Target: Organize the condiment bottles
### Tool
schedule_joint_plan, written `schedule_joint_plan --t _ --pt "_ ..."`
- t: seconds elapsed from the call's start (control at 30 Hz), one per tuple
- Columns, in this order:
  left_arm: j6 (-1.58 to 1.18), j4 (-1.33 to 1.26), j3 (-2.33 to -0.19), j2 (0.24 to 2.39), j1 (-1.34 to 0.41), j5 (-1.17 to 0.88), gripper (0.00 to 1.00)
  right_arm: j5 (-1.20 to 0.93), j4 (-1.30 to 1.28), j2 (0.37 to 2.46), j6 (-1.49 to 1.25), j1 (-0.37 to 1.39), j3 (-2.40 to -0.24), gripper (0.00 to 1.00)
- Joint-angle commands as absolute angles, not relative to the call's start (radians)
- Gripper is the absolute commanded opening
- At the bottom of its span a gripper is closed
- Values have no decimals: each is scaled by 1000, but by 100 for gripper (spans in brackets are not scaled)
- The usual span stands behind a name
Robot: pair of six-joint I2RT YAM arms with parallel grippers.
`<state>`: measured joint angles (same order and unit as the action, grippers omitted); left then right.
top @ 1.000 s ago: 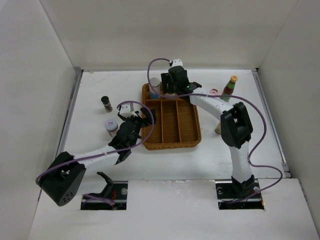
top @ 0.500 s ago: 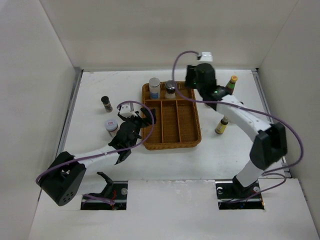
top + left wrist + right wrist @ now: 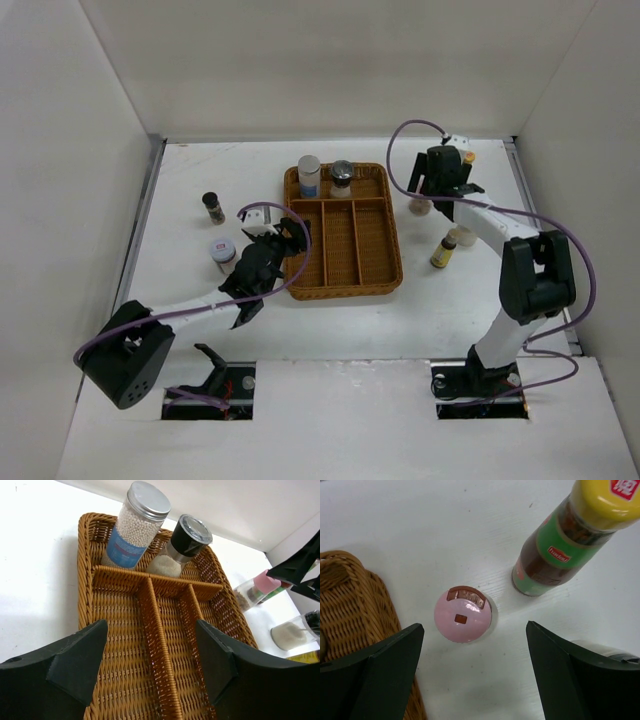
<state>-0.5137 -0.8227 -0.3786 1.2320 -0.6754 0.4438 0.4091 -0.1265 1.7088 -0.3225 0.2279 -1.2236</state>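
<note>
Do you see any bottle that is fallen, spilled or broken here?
Nothing stands out. The silver-capped jar and the black-capped grinder stand upright in the far compartment of the wicker tray; the pink-capped jar and the tall green bottle stand upright on the table beside it. No spill or damage shows.

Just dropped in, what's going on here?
A silver-lidded jar and a black-capped grinder stand in the wicker tray's far compartment. The right tool hovers open above the pink-capped jar beside the tall green bottle, likely its next pick. The left tool hangs open and empty by the tray's left edge. A dark-capped jar waits left of the tray.
</note>
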Motion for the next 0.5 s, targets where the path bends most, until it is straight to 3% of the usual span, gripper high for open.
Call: schedule_joint_plan --t 0.0,0.13,0.27,0.43,0.47 --pt "-517 -871 -391 1236 -682 428 70 374 -86 1709 -337 219 -1252 90" --pt "-517 -871 -388 1233 -682 428 72 356 -72 1761 -339 211 -1275 85" --pt "-518 -871 -390 1238 -682 428 73 350 -71 1815 -333 208 -1311 72" --pt "-518 -871 -387 1232 -674 428 74 362 -46 1807 -327 211 -1322 45" --pt "-518 -873 -385 1232 -674 428 74 377 -26 1783 -325 211 -1310 44"
